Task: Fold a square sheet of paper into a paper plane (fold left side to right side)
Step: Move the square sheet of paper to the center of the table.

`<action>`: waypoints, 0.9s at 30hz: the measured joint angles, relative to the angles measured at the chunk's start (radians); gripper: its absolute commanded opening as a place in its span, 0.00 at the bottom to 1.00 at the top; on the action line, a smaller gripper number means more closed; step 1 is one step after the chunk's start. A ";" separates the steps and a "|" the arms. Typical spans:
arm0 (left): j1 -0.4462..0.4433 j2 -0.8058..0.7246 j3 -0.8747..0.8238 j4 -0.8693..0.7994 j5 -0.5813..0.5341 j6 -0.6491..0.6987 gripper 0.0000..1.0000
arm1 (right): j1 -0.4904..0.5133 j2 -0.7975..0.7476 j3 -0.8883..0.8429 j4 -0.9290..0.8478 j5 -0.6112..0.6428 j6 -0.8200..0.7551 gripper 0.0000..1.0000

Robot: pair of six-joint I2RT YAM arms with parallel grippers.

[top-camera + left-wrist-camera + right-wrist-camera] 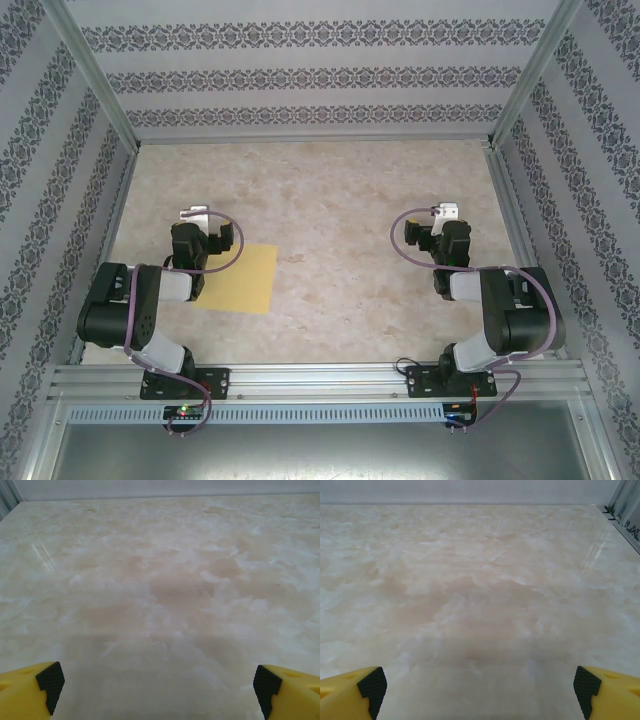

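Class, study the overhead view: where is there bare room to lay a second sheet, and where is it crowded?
Free: the far half of the table, beyond the left tool and right tool; the middle strip between the yellow sheet and the right arm. Crowded: near left, where the left arm overhangs the sheet.

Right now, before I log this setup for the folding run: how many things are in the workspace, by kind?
Yellow paper: 1, the square sheet of paper, lying flat on the table, its left part under the left arm.
Grippers: 2, the left gripper and the right gripper, both open and holding nothing.
Total: 3
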 measured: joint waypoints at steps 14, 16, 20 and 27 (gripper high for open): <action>0.000 0.000 0.000 0.000 0.007 0.000 1.00 | 0.000 0.000 0.000 0.000 0.000 0.000 0.98; 0.000 0.000 0.000 0.000 0.006 0.000 1.00 | 0.000 0.000 0.000 0.000 0.000 0.000 0.98; 0.000 0.000 0.000 -0.002 0.006 0.000 1.00 | -0.002 0.000 0.000 0.000 -0.007 0.001 0.98; 0.000 -0.005 0.001 -0.016 0.003 0.000 1.00 | -0.009 -0.006 0.002 -0.009 -0.018 0.007 0.98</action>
